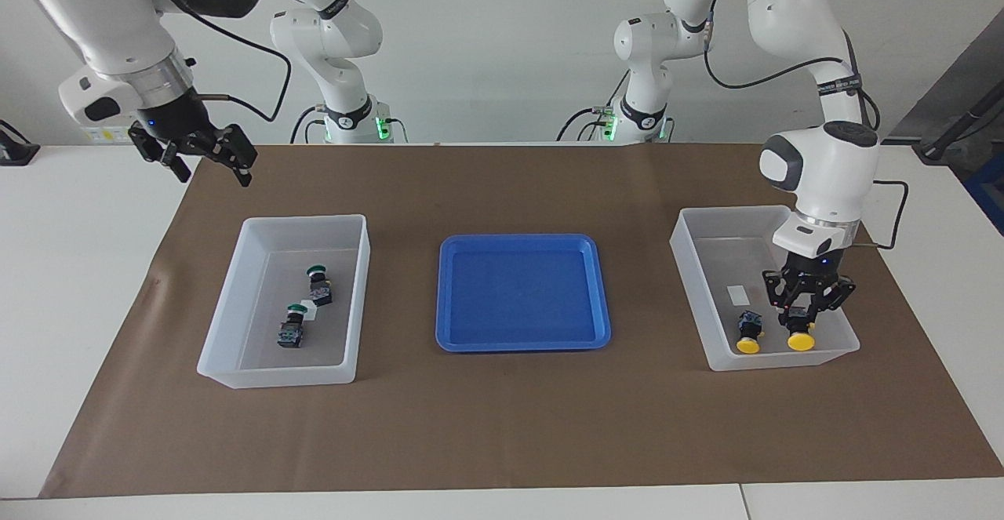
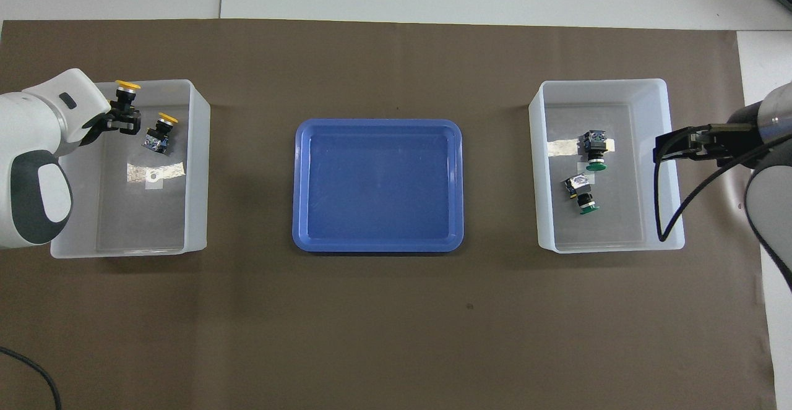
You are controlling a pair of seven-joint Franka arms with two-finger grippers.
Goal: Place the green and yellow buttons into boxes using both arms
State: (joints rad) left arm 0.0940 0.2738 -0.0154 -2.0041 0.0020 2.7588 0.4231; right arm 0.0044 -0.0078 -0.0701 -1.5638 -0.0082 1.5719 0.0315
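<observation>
- The left gripper (image 1: 802, 318) is raised over the box (image 1: 698, 285) at the left arm's end of the table, its fingers clamped on a yellow button (image 1: 800, 336) near the box's corner farthest from the robots.
- A second yellow button (image 1: 749, 332) lies just beside it on the box floor.
- The right gripper (image 1: 205, 161), jaws wide and empty, hangs high by the outer side of the other box (image 1: 235, 300) holding both green buttons (image 1: 306, 304).
</observation>
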